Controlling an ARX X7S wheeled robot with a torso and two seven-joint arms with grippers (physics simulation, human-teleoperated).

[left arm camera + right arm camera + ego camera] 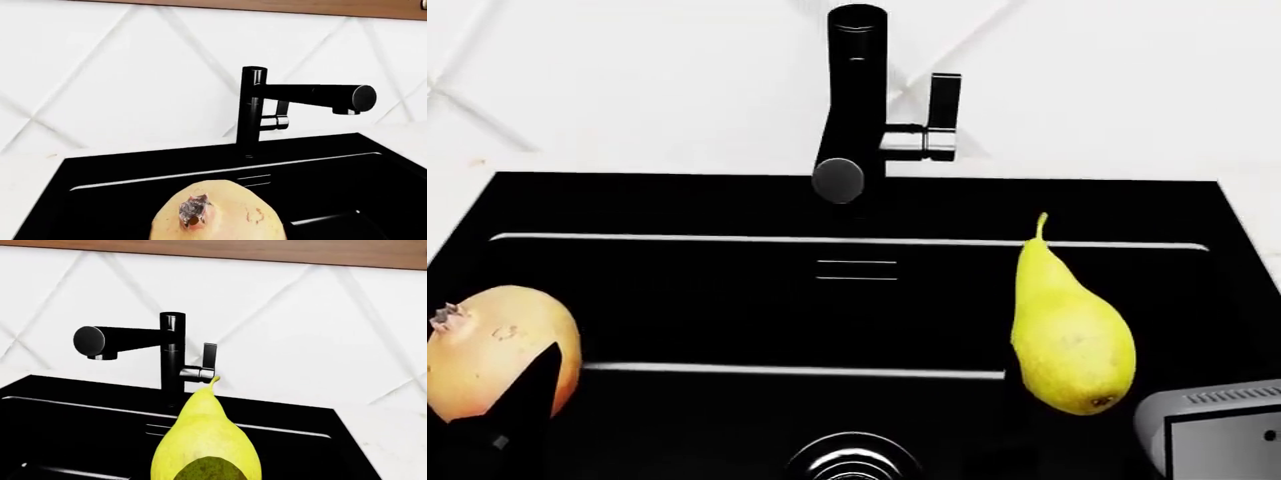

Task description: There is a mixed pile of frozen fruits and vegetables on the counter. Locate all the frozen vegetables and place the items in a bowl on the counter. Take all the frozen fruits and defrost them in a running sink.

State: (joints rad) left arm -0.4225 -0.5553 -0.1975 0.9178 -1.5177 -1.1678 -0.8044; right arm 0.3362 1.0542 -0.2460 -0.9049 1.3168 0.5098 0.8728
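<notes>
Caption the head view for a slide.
Yellow narrow-necked pear and rounded golden-tan fruit held over the black rectangular sink, below its black cylindrical faucet.

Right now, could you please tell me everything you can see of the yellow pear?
The yellow pear is smooth and glossy, with a narrow neck and a thin stem pointing toward the faucet. It hangs over the black sink, right of the drain, with its broad end toward the right gripper. The contact itself is hidden.
</notes>
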